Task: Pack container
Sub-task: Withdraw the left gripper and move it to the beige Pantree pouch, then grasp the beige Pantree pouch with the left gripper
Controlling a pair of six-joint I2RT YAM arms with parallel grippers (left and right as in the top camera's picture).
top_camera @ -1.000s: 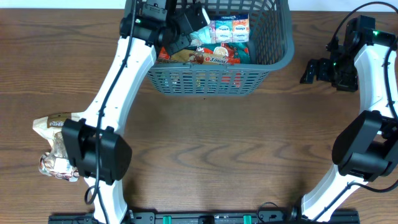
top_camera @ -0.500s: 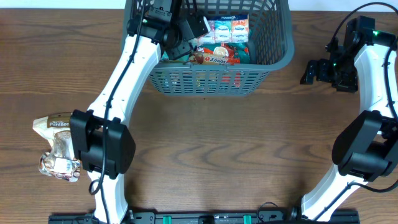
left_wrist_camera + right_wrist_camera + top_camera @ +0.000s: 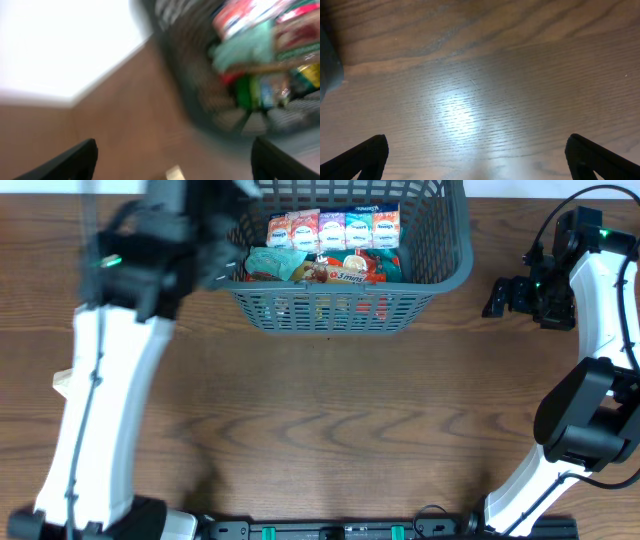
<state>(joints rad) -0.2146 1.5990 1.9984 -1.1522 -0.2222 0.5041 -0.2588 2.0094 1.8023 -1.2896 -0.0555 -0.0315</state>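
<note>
Tabletop [image 3: 320, 430]; left arm [image 3: 110, 380] high, near container [image 3: 320, 310].

Left arm [image 3: 100, 410]: one long white link, motion-blurred, with a black cable [image 3: 85, 380] along it and a black joint housing [image 3: 150, 260] bearing a green indicator light [image 3: 108, 262]. Right arm [image 3: 603, 290]: white shells between rounded black joints, green lights lit, thin black cabling looping off the upper joint. Right hand [image 3: 500, 295]: black throughout; its fingertips [image 3: 362, 156] appear as matte black wedges. Left hand [image 3: 172, 159]: fingertips [image 3: 75, 161] likewise black, blurred.
</note>
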